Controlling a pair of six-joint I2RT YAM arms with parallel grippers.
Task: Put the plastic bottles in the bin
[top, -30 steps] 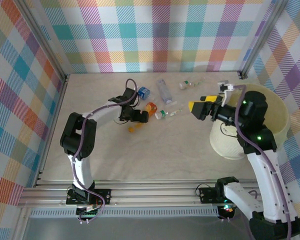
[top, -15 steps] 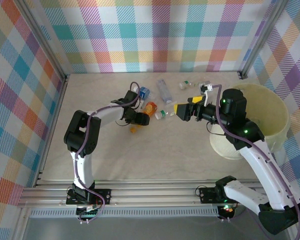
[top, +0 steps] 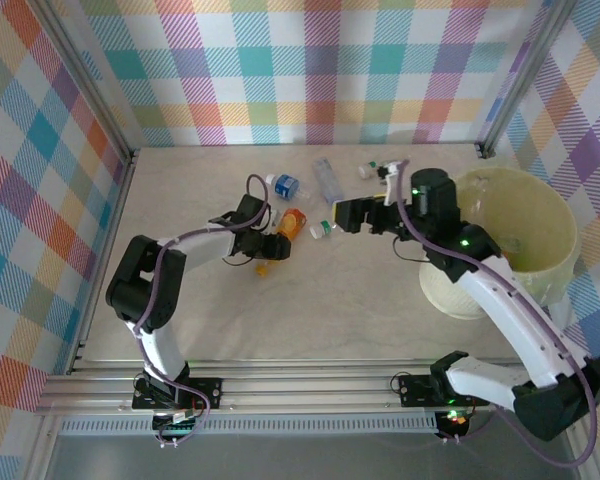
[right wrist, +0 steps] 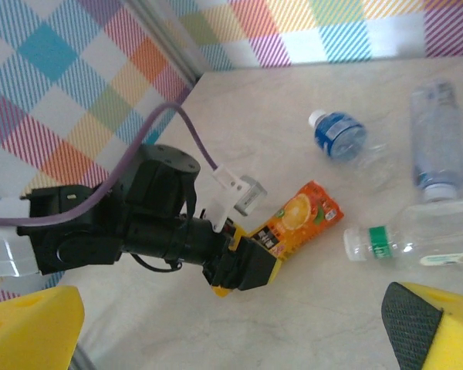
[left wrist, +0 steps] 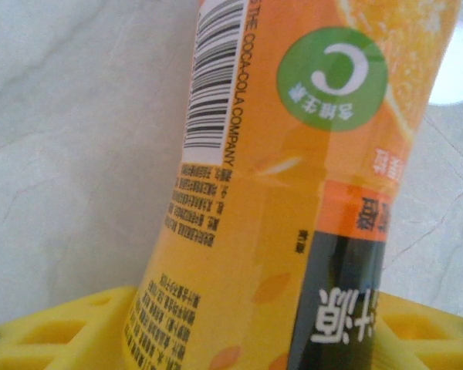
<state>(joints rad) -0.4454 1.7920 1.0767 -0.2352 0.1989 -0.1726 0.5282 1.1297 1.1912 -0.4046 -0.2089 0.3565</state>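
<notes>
At table (top: 230,320) centre, left gripper (top: 278,241) clamped on orange-labelled plastic bottle (top: 294,220), right gripper (top: 342,215) spread wide at its 3 o'clock, round pale-yellow plastic bin (top: 450,290) beyond.

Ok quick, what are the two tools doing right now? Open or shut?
Left tool: closed on the orange bottle.
Right tool: open, holding nothing.

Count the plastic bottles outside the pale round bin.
5: orange-labelled plastic bottle in the left gripper; blue-labelled clear bottle beyond it; long clear bottle; green-banded clear bottle; small clear bottle beside the right arm, which may hide others.
</notes>
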